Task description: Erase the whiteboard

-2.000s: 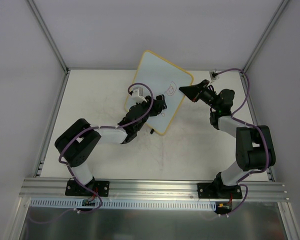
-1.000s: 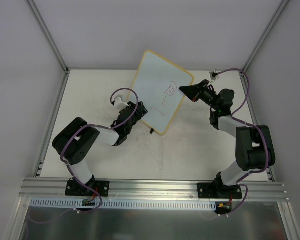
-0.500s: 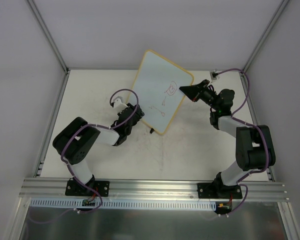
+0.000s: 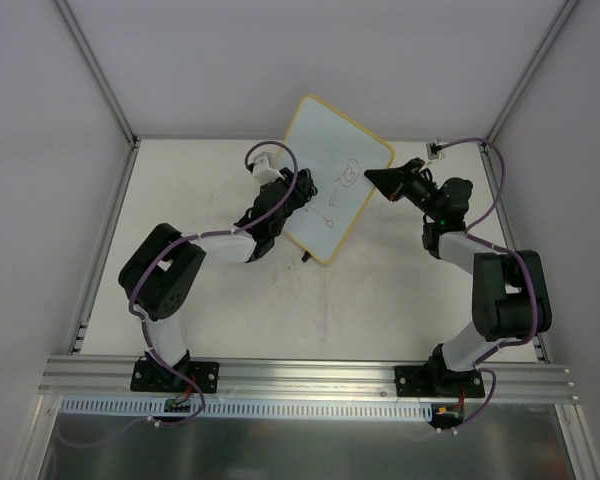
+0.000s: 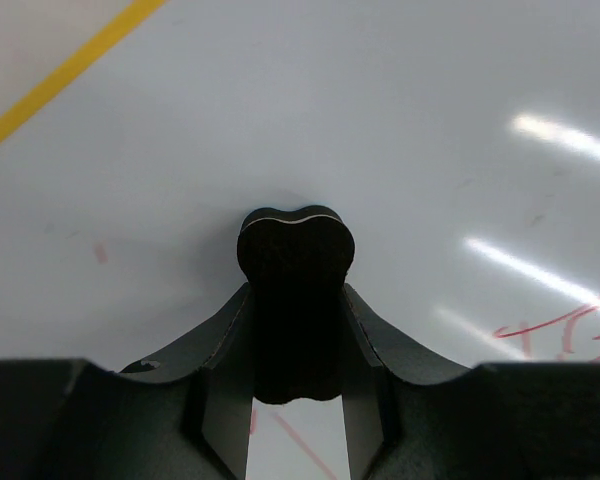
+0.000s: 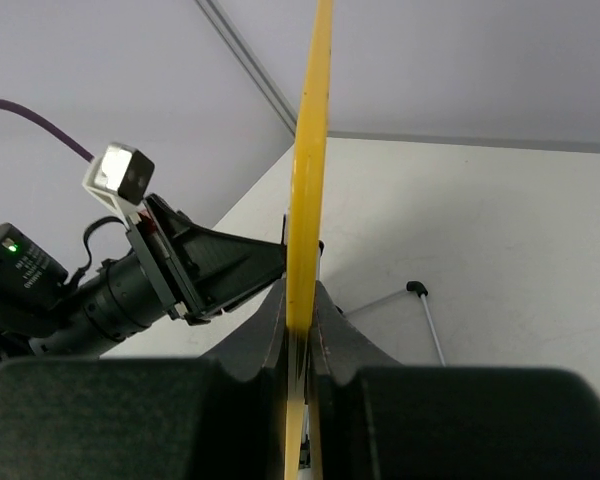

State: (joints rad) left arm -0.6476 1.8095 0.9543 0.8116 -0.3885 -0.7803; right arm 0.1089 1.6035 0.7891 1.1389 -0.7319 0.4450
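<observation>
The whiteboard (image 4: 355, 150), white with a yellow frame, stands tilted at the back of the table. Red doodles (image 4: 346, 177) show on its face. My right gripper (image 4: 373, 179) is shut on the board's right edge; in the right wrist view the yellow frame (image 6: 310, 150) runs edge-on between the jaws of the right gripper (image 6: 302, 300). My left gripper (image 4: 302, 188) is shut on a black eraser (image 5: 296, 240), whose tip presses on the white face (image 5: 400, 110). Red strokes (image 5: 570, 325) lie to the right of the left gripper (image 5: 296, 292).
A black foot (image 4: 305, 261) sticks out under the board's lower edge, and a thin wire leg (image 6: 420, 300) rests on the table behind it. A white cable connector (image 4: 435, 150) sits at the back right corner. The aluminium rail (image 4: 310, 375) runs along the near edge.
My left gripper with the eraser has swung from the board's lower left edge up and right onto its face. The board has shifted slightly up and right in the right gripper.
</observation>
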